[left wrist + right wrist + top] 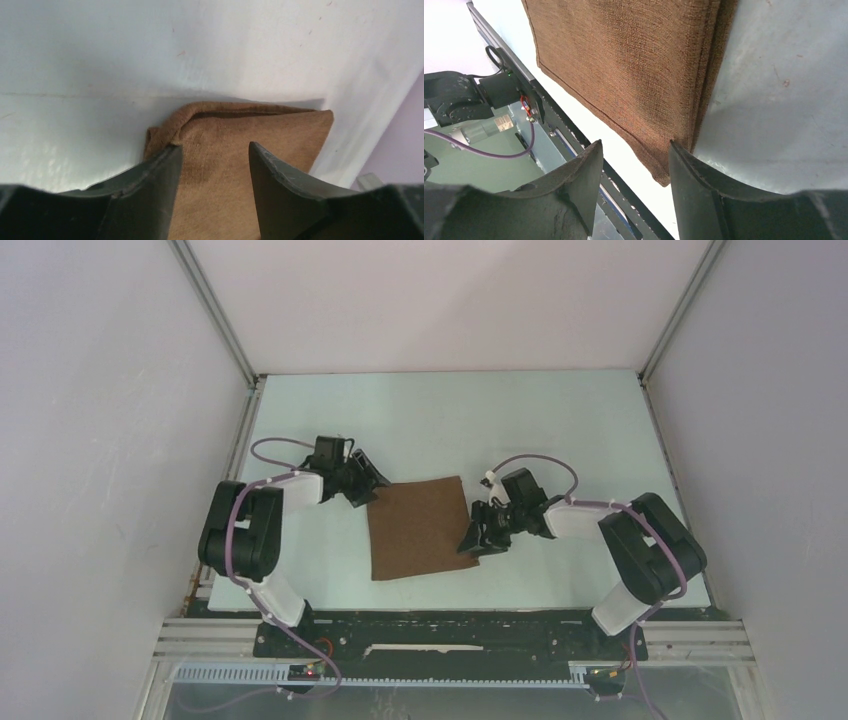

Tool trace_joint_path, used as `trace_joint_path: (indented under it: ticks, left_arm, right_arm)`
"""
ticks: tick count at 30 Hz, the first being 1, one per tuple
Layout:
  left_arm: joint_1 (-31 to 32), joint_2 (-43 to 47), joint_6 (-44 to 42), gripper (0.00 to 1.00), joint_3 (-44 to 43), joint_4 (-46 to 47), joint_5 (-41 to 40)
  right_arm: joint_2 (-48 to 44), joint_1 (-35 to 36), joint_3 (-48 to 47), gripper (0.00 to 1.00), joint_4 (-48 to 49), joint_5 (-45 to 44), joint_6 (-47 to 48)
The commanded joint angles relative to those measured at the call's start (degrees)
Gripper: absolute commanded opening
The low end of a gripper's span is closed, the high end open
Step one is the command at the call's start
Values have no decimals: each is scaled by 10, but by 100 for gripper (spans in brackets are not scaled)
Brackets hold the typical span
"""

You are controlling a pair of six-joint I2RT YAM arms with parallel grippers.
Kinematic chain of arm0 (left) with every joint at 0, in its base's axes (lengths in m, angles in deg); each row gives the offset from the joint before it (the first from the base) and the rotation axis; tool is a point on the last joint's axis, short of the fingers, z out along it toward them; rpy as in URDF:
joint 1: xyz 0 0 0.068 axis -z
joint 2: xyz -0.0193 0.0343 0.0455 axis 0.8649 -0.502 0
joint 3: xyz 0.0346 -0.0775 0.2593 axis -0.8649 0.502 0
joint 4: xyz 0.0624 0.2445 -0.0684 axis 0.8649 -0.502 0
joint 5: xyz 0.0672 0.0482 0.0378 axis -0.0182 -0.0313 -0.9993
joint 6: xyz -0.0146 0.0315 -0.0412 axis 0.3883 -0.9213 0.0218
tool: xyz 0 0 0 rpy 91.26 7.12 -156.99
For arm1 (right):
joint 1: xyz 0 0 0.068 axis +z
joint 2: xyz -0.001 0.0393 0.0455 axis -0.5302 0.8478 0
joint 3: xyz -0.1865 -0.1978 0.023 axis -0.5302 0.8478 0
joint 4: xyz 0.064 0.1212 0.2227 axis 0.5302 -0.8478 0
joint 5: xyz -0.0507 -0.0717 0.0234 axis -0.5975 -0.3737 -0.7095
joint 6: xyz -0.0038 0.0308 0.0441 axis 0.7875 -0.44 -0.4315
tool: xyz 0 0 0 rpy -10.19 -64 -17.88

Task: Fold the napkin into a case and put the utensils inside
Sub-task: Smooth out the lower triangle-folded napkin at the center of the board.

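Note:
The napkin lies flat mid-table, a dark brown cloth folded into a doubled rectangle. My left gripper hovers at its far left corner, jaws open. In the left wrist view the napkin fills the gap between the fingers, and its corner curls up by the left one. My right gripper is open at the near right edge. There the napkin shows two stacked layers, its corner just ahead of the right finger. The utensils are out of view, and no finished case shows.
A metal rail runs along the table's near edge, below both arm bases. White walls close the table in at the left, right and back. The left arm's base shows in the right wrist view.

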Motion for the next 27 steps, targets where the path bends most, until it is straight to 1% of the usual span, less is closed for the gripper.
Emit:
trace_joint_path:
  ticks: [1, 4, 6, 8, 10, 13, 16, 18, 19, 21, 24, 27]
  left_arm:
    - [-2, -60, 10, 62, 0, 36, -5]
    - [0, -56, -9, 61, -5, 28, -47]
    - [5, -36, -26, 61, -10, 3, -71]
    - [5, -15, -31, 62, -12, -15, -72]
    - [6, 9, -33, 62, -10, -27, -74]
    - [9, 48, -37, 63, -4, -46, -75]
    - [10, 86, -43, 63, 2, -67, -74]
    - [13, 115, -45, 63, 8, -77, -70]
    - [14, 130, -45, 63, 12, -83, -70]
    - [17, 168, -42, 64, 21, -94, -66]
    - [27, 215, -38, 64, 39, -108, -61]
    - [31, 262, -37, 65, 54, -127, -63]
  right_arm:
    - [15, 8, 22, 59, 52, 1, -19]
    - [17, 8, 41, 59, 40, -31, 0]
    - [12, 14, 41, 59, -3, -76, 29]
    - [4, 14, 44, 60, -26, -100, 43]
    - [-4, 20, 44, 59, -36, -102, 40]
    - [-30, 17, 40, 59, -75, -137, 26]
    - [-52, -9, 36, 60, -128, -168, 3]
    - [-63, -45, 36, 61, -157, -160, -9]
    - [-70, -64, 35, 61, -168, -154, -8]
    - [-93, -74, 21, 62, -202, -170, 5]
    - [-138, -44, -33, 66, -254, -202, 50]
    - [-153, 33, -110, 69, -304, -284, 96]
